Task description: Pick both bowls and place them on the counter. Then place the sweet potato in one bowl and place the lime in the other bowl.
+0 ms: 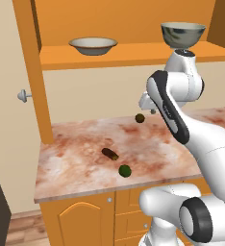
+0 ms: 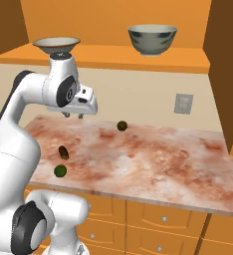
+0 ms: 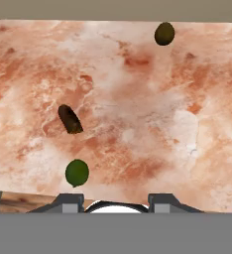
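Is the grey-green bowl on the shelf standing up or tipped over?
Standing upright. The grey-green bowl sits on its base on the orange shelf, open side up.

The counter (image 3: 138, 99) is pinkish-brown mottled marble over orange cabinets (image 2: 158, 219). The sweet potato (image 3: 70, 119) is dark brown, the lime (image 3: 77, 172) bright green, and another ball (image 3: 164, 33) dull olive-brown. One bowl (image 1: 93, 46) is cream with a tan rim, the other bowl (image 2: 152, 39) glossy grey-green and patterned.

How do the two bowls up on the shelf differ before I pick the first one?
The cream bowl is wide and shallow with a tan rim; the grey-green bowl is deeper, glossy and patterned. In the left base view the cream bowl sits toward the shelf's left and the grey-green bowl toward its right, above the arm. Both stand upright on the orange shelf, well apart, neither on the counter yet.
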